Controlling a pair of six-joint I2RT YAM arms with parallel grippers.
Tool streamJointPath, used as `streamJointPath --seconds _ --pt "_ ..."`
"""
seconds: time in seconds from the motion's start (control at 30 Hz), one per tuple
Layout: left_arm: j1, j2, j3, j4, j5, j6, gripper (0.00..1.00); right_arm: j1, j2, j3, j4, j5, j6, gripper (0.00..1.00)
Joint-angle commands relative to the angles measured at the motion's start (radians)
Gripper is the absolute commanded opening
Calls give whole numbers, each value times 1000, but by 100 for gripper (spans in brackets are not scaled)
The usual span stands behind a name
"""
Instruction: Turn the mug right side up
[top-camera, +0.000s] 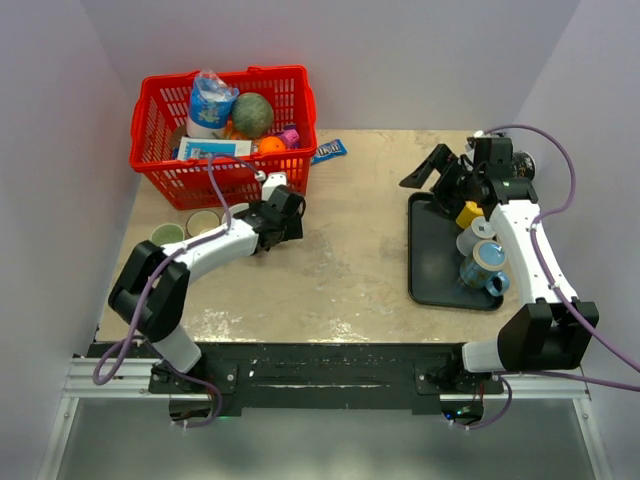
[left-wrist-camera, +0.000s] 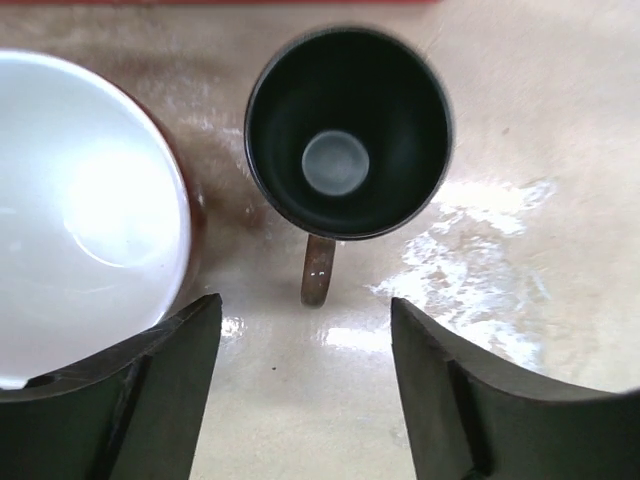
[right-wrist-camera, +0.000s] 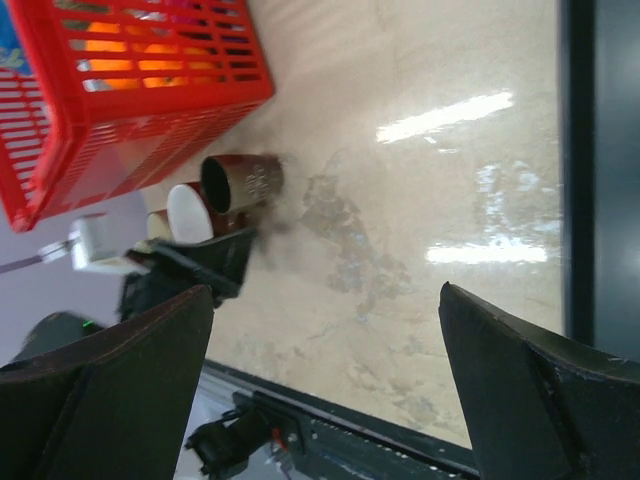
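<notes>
The mug (left-wrist-camera: 348, 130) stands upright on the table, mouth up and dark inside. Its brown handle (left-wrist-camera: 318, 270) points toward my left gripper (left-wrist-camera: 303, 318). That gripper hangs open just above it, fingers either side of the handle's end, nothing between them. From the right wrist the mug (right-wrist-camera: 245, 182) shows as a brown cup beside the red basket. From the top, my left gripper (top-camera: 278, 215) hides the mug. My right gripper (top-camera: 430, 168) is open and empty, over the far end of the black tray.
A white-lined bowl (left-wrist-camera: 85, 210) stands close to the left of the mug. Two more cups (top-camera: 185, 228) follow in the same row. The red basket (top-camera: 160, 175) of groceries is right behind. The black tray (top-camera: 428, 275) on the right holds several cups.
</notes>
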Motion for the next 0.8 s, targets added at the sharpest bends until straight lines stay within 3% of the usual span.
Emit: streamJointPath --seconds 0.0,0.2,0.33,0.53,0.77 --pt "-1 -118 34 6 -38 2 76 -13 10 59 -67 123 -109 99" --pt "1 -215 33 43 -20 69 95 -15 9 114 -162 413 -323 99" --pt "1 -239 60 32 7 129 99 -14 -19 62 -166 546 -446 99" --pt "1 -270 30 69 92 151 99 -14 -31 24 -243 840 -378 99" --pt "-1 -269 13 104 158 154 99 -134 -86 -116 -275 896 -223 99"
